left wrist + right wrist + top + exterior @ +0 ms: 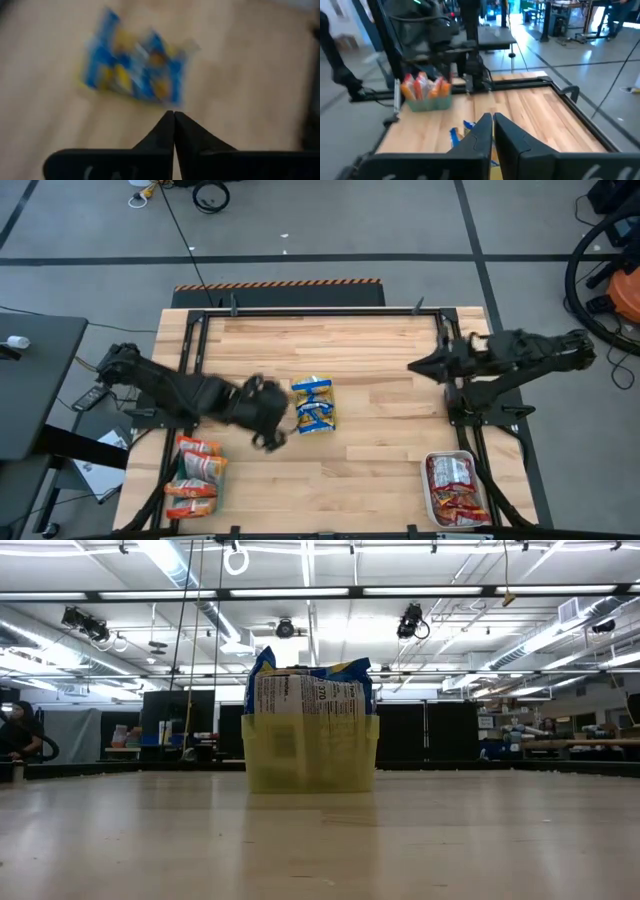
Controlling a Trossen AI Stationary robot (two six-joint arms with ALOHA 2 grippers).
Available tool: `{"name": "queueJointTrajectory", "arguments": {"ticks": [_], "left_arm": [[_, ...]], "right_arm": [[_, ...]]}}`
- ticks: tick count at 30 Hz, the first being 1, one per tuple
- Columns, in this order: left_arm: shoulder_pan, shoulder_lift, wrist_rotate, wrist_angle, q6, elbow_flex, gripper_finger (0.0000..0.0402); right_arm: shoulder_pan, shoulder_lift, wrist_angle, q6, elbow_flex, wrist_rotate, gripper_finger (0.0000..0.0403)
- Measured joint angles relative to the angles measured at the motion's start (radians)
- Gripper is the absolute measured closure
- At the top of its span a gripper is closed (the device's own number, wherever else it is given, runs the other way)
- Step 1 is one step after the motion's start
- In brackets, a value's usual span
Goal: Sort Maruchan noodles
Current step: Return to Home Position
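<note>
Fingers of my left gripper (173, 116) are pressing together on nothing, hovering just beside the blue-and-yellow noodle packets (313, 405) mid-table. Orange packets (195, 478) are sitting in the green bin (431, 104); my right gripper (492, 121) is waiting, likewise pinched closed, off to the right.

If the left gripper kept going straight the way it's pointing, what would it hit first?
Likely the blue-and-yellow shiny plastic noodle packets in the yellow tray; depth from the left gripper is unclear.
</note>
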Motion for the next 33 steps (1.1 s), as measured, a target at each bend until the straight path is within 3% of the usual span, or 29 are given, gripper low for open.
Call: {"name": "queueJointTrajectory", "arguments": {"ticks": [4,8,11,13,16,23,28,33], "left_arm": [[0.120,-0.017,-0.054,0.127,0.181,-0.020,0.0391],[0.237,-0.081,0.078,0.437,0.357,-0.157,0.0396],[0.325,-0.149,0.207,0.655,0.425,-0.298,0.0397],[0.371,-0.209,0.236,0.729,0.461,-0.378,0.0397],[0.430,-0.322,0.226,0.774,0.532,-0.472,0.0397],[0.517,-0.514,0.049,0.727,0.574,-0.554,0.0380],[0.532,-0.544,-0.008,0.819,0.427,-0.552,0.0377],[0.514,-0.560,0.021,0.869,0.498,-0.560,0.0379]], "right_arm": [[0.000,-0.126,-0.027,-0.006,-0.037,-0.059,0.0393],[0.000,-0.245,-0.023,-0.088,-0.129,-0.096,0.0394],[0.000,-0.317,-0.045,-0.092,-0.186,0.064,0.0382],[-0.001,-0.355,-0.063,-0.076,-0.219,0.155,0.0374],[0.000,-0.395,-0.064,0.002,-0.274,0.167,0.0368],[-0.002,-0.423,0.145,-0.107,-0.472,0.194,0.0369],[0.000,-0.434,0.276,-0.050,-0.627,0.110,0.0367],[0.001,-0.503,0.352,-0.077,-0.715,0.028,0.0369]]}}
